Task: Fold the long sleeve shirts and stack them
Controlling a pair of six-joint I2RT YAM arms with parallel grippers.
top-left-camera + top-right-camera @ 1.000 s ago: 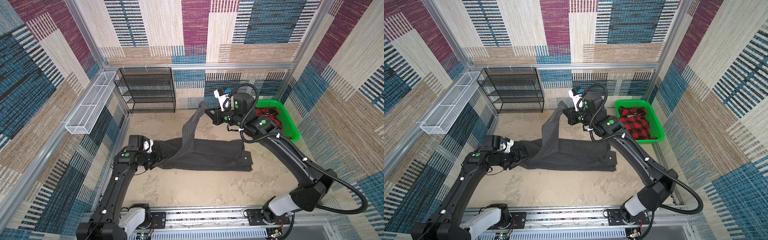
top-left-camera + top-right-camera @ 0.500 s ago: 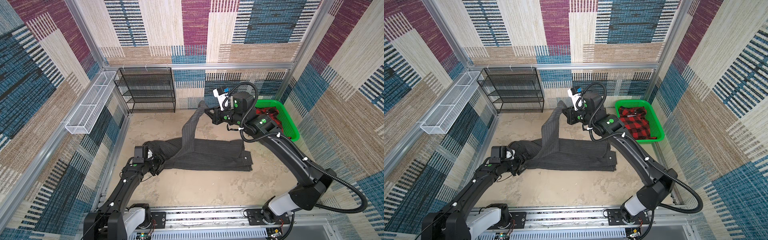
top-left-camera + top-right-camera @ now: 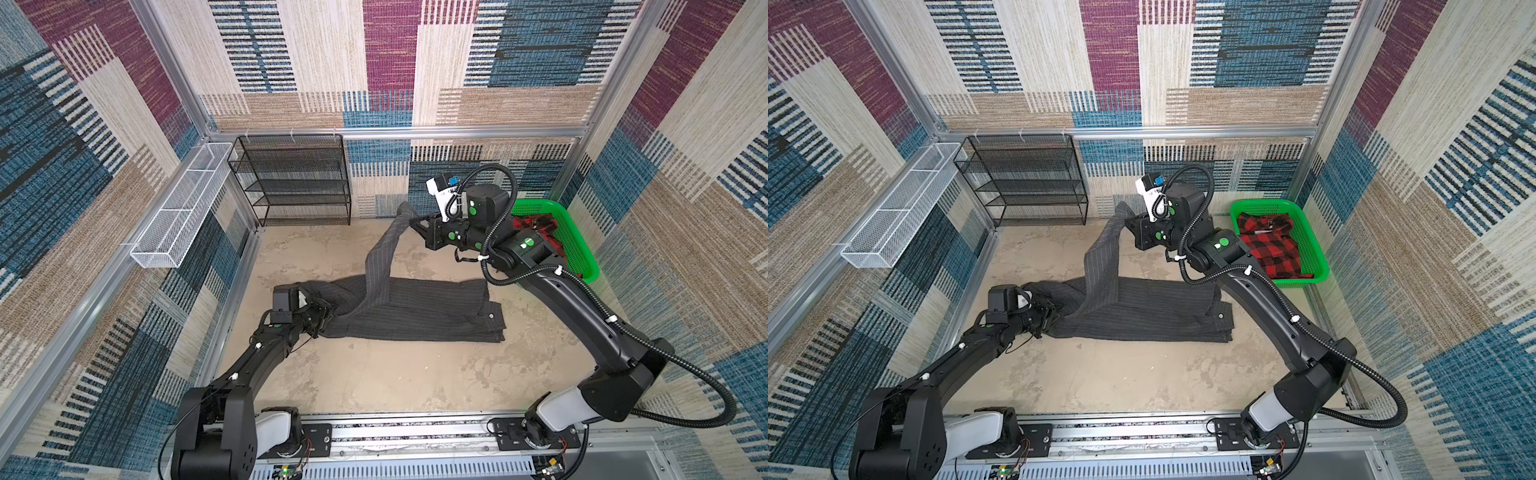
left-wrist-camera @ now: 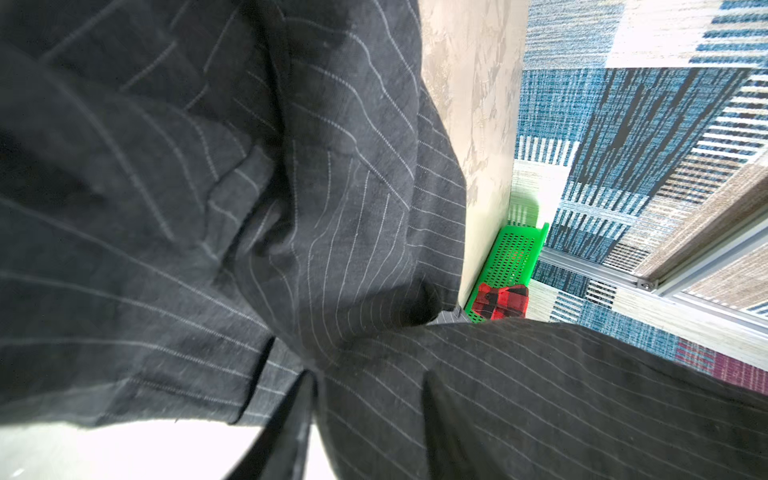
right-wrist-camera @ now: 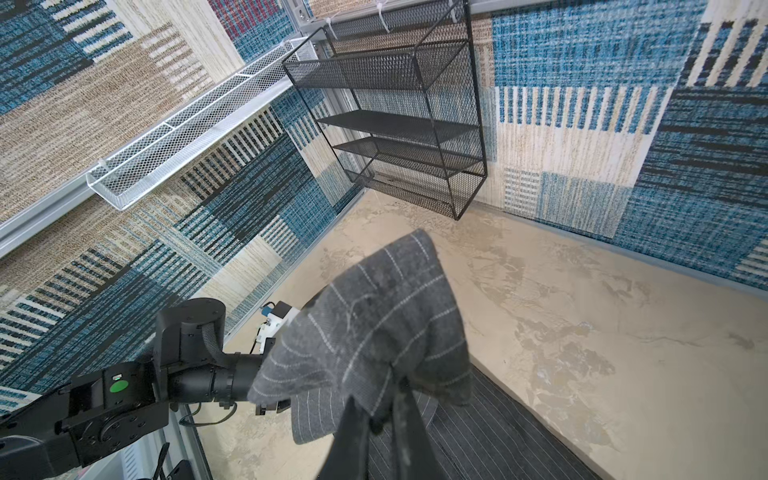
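Note:
The dark grey pinstripe shirt lies folded lengthwise across the floor. One sleeve rises from it to my right gripper, which is shut on the sleeve end above the back of the floor. My left gripper is low at the shirt's left end. In the left wrist view its fingers stand somewhat apart with a fold of the grey cloth between them. The red-and-black check shirt lies in the green basket.
A black mesh shelf rack stands at the back left. A white wire tray hangs on the left wall. The green basket sits at the back right against the wall. Bare floor lies in front of the shirt.
My left arm has dropped and pushed forward into the shirt's left end, and its fingers have drawn closer together around the cloth. The right gripper still holds the raised sleeve, barely shifted.

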